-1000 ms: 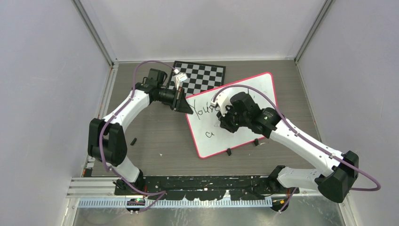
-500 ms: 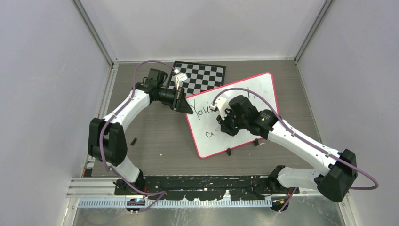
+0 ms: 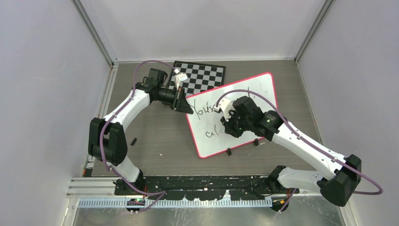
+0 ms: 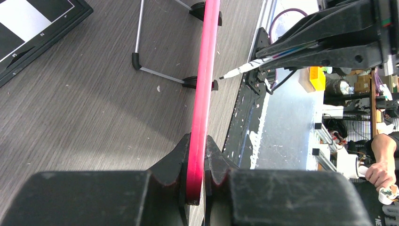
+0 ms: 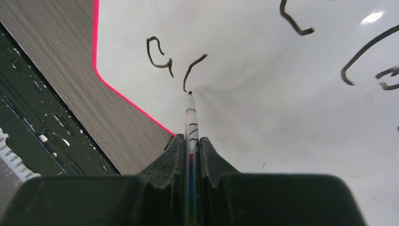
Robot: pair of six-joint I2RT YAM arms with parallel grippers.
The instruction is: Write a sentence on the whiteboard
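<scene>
The whiteboard [image 3: 254,94] with a pink-red frame lies tilted on the table. My left gripper [image 3: 184,107] is shut on its left frame edge [image 4: 201,108], seen edge-on in the left wrist view. My right gripper [image 3: 230,126] is shut on a thin white marker [image 5: 190,122] whose black tip touches the board [image 5: 291,117] at the foot of a fresh stroke. The sentence [image 3: 207,111] reads "You're" on the top line, partly hidden by my right arm, and "a l" [image 5: 174,63] on the second line.
A black-and-white checkerboard [image 3: 200,76] lies behind the board at the back. Two black clips [image 3: 229,151] sit on the board's near edge. A small black piece [image 3: 133,141] lies on the table left of the board. Grey walls close in the left, right and back.
My right gripper has moved right along the second line with the marker. A new upright stroke now stands beside the "a". My left arm has not moved.
</scene>
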